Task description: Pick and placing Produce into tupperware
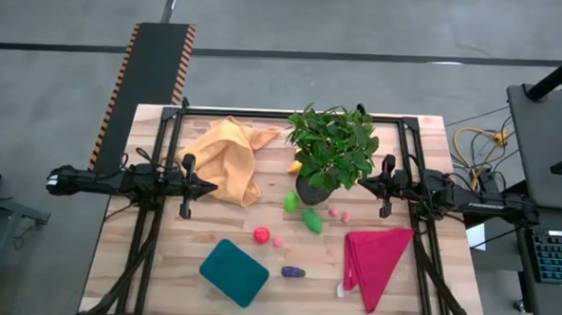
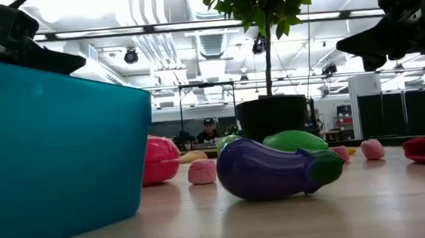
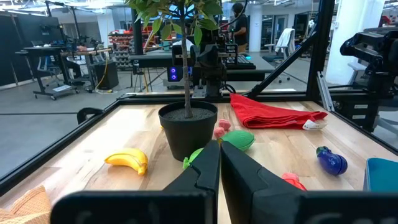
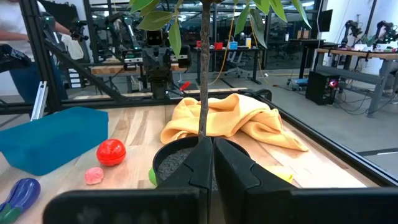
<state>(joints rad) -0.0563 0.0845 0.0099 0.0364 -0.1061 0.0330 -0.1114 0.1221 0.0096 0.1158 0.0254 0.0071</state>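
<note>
The teal tub sits near the table's near edge. The toy produce lies loose on the wood around it. A purple eggplant is just right of the tub, and a red piece with a small pink one is beyond it. Two green pieces and two pink ones lie by the plant pot. A yellow banana lies behind the pot. My left gripper hovers shut at the table's left. My right gripper hovers shut at the right.
A leafy potted plant stands mid-table between the two grippers. A crumpled orange-yellow cloth lies far left of it. A magenta cloth lies near right. A black frame rail runs round the table's edges.
</note>
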